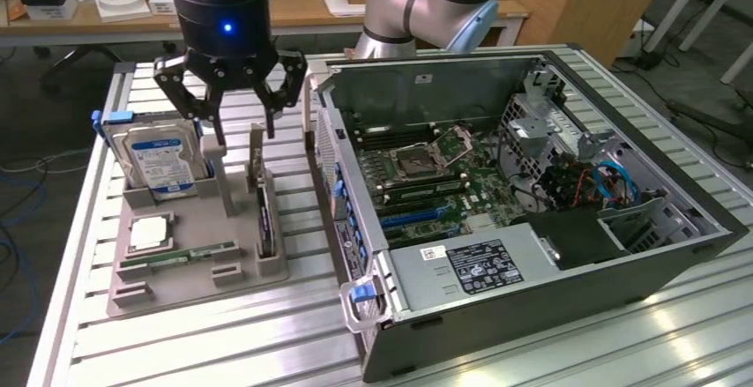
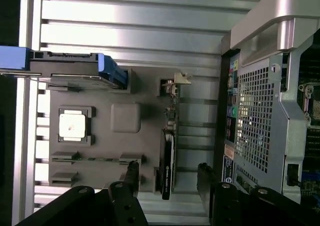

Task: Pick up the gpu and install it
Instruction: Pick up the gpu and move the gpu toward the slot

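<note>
The gpu stands on edge in a slot of the grey parts tray, a thin card with a black face and a silver bracket at its far end. My gripper hangs just above the card's bracket end, open, with one finger on each side of the card and nothing between them. In the wrist view the gpu runs lengthwise between my two fingertips, and the gripper is not touching it. The open computer case lies beside the tray on the exterior view's right, motherboard exposed.
On the tray are a silver hard drive with a blue label, a CPU and a RAM stick. The case wall stands close beside the gpu. A desk with boxes lies behind the slatted metal table.
</note>
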